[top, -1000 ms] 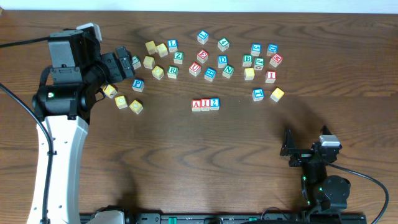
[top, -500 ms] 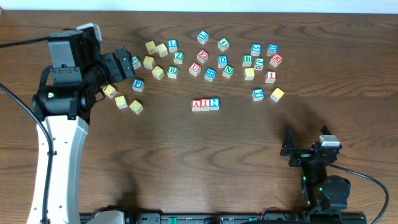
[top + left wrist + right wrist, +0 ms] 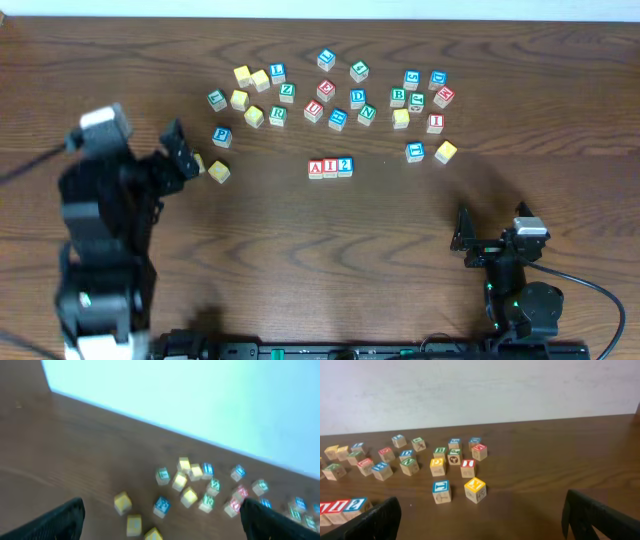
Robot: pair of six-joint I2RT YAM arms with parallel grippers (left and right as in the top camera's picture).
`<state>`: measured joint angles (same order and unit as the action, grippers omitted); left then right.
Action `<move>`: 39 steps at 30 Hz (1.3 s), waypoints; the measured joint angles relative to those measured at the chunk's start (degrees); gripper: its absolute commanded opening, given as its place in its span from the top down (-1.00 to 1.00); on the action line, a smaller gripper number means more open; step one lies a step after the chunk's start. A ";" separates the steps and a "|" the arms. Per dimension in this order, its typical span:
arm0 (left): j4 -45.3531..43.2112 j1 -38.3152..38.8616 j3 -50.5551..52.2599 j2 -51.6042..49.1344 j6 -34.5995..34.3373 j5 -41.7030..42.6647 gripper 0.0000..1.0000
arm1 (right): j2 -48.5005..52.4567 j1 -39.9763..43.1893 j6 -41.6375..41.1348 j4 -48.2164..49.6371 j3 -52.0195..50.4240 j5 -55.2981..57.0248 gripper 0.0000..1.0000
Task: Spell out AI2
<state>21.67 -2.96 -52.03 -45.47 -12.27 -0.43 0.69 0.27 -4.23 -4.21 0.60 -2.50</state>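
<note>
Grippers: left gripper (image 3: pixel 180 150) and right gripper (image 3: pixel 465 240) both have their jaws spread wide, with nothing between them.
Left gripper's place: raised over the table's left part, with a plain yellow cube (image 3: pixel 218 172) just beside it; its wrist view is blurred.
Right gripper's place: low, close to the robot's base on the right.
Task cubes: A cube (image 3: pixel 316 168), I cube (image 3: pixel 330 167) and 2 cube (image 3: pixel 344 166) sit touching in one row, reading AI2.
Direction: the row lies to the right of the left gripper, almost level with it, and forward-left of the right gripper.
Long axis: the row runs left to right across the table.
Nearer arm: neither clearly; the row sits between them, well apart from both.
Judgement: the word looks spelled, so no further pick seems needed.
Beyond the row: loose letter cubes (image 3: pixel 357 97) scattered farther from the robot.
Surface and room: dark wood-grain table (image 3: pixel 300 260), pale wall (image 3: pixel 470 390) behind.
</note>
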 measured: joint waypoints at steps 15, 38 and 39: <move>-25.22 0.00 37.75 29.88 -0.70 -5.88 -0.95 | -0.02 0.00 0.00 0.07 -0.04 0.00 -0.99; -20.98 0.00 51.12 44.78 2.10 -5.90 -0.95 | -0.02 0.00 0.00 0.07 -0.04 0.00 -0.99; -20.87 0.00 51.08 44.78 2.34 -5.88 -0.96 | -0.02 0.00 0.00 0.07 -0.04 0.00 -0.99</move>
<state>0.80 -2.96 -0.95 -0.69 -9.93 -6.31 0.67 0.27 -4.23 -4.14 0.56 -2.50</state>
